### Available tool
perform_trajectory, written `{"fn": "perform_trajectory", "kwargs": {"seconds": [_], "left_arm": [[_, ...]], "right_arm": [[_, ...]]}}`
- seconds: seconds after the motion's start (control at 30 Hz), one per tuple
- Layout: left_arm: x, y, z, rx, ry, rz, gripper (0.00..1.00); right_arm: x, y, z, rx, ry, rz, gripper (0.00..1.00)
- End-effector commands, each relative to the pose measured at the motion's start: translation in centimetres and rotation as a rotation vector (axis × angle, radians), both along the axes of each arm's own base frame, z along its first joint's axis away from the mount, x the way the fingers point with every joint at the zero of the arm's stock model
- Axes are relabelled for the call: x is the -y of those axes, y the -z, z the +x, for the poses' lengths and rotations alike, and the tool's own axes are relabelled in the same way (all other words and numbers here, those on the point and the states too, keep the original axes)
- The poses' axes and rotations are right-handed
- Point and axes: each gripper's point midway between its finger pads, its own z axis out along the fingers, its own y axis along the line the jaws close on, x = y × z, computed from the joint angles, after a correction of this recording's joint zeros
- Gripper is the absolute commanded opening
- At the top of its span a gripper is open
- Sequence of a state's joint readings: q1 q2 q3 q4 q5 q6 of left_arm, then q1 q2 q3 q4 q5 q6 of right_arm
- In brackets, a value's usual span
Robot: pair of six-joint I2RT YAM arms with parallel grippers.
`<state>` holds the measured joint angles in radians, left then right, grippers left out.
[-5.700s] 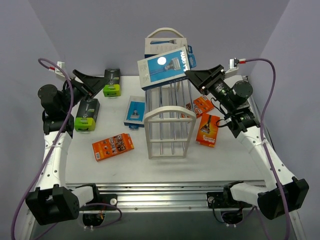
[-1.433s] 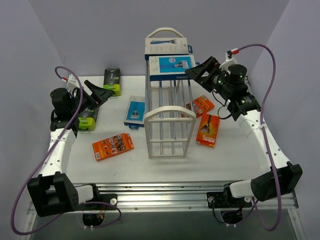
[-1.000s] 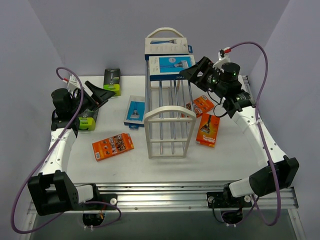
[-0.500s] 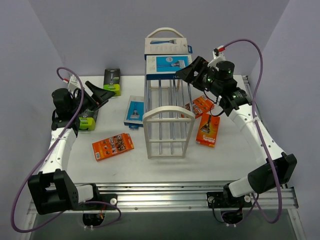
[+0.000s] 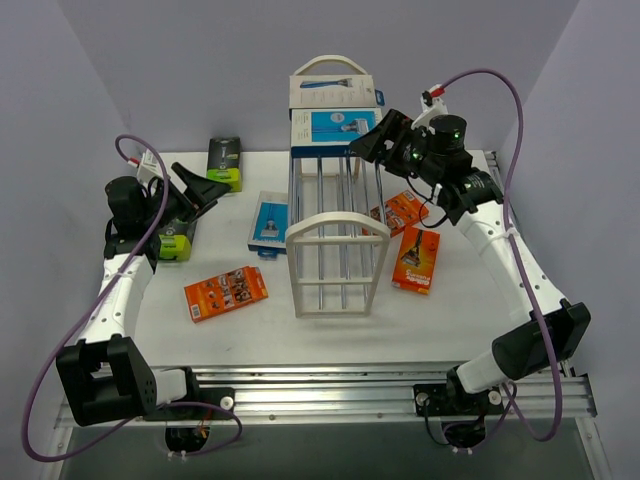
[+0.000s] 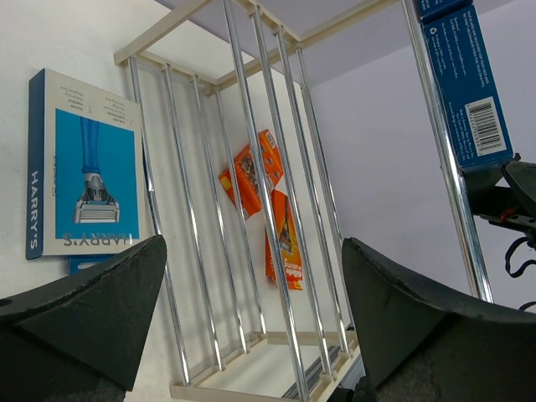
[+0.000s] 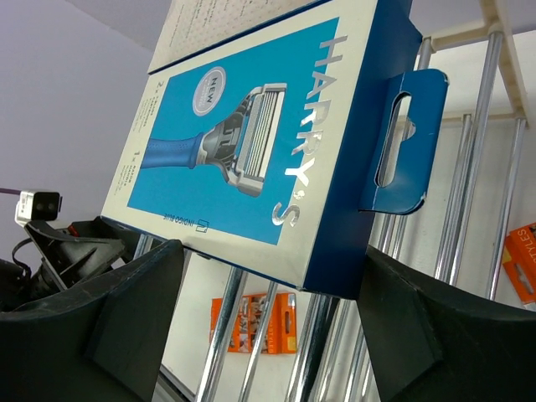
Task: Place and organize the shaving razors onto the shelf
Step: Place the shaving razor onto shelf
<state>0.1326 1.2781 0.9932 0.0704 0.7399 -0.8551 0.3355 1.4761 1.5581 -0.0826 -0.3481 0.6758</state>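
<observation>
Right tool (image 5: 372, 137), jaws wide and gripping nothing, hovers just beside the Harry's box (image 5: 335, 128) lying on the shelf (image 5: 337, 226) top, upper centre. Nudge gently, squaring it against the rear box (image 5: 333, 92) without tipping it off. Left tool (image 5: 205, 186), open, waits far left.

I am in a robot lab, a small test booth. Plain pale purple walls (image 5: 180, 60) stand close behind my left pincer (image 5: 200, 180) and my right pincer (image 5: 370, 135) and out past each of them. Under them lies a white surface (image 5: 250, 335). My white arms (image 5: 115, 290) are bolted to a metal rail (image 5: 330, 384) at its near edge, and purple cables (image 5: 519, 112) loop off my wrists.
</observation>
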Motion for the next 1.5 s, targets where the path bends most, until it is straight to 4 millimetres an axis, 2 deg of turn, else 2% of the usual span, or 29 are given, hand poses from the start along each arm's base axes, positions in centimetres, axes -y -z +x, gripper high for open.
{"fn": "perform_trajectory", "kwargs": {"seconds": [0.0,0.47,0.77,1.0,1.2,1.47], "left_arm": [[0.2,-0.3,0.0,0.042,0.022,0.015,0.94],[0.3,0.3,0.2,0.029,0.027,0.014,0.94],[0.3,0.6,0.3,0.028,0.031,0.018,0.94],[0.3,0.9,0.3,0.027,0.038,0.019,0.94],[0.3,1.2,0.2,0.022,0.039,0.022,0.94],[0.2,1.4,0.1,0.022,0.038,0.04,0.94]], "right_arm": [[-0.4,-2.5,0.1,0.085,-0.026,-0.022,0.75],[-1.5,-1.7,0.7,0.075,-0.066,-0.082,0.77],[-1.9,-2.5,1.0,0.107,-0.081,-0.092,0.78],[-1.9,-2.5,1.1,0.106,-0.085,-0.101,0.85],[-1.5,-2.2,1.0,0.101,-0.073,-0.117,0.88],[-1.0,-2.8,0.5,0.119,-0.066,-0.116,0.92]]}}
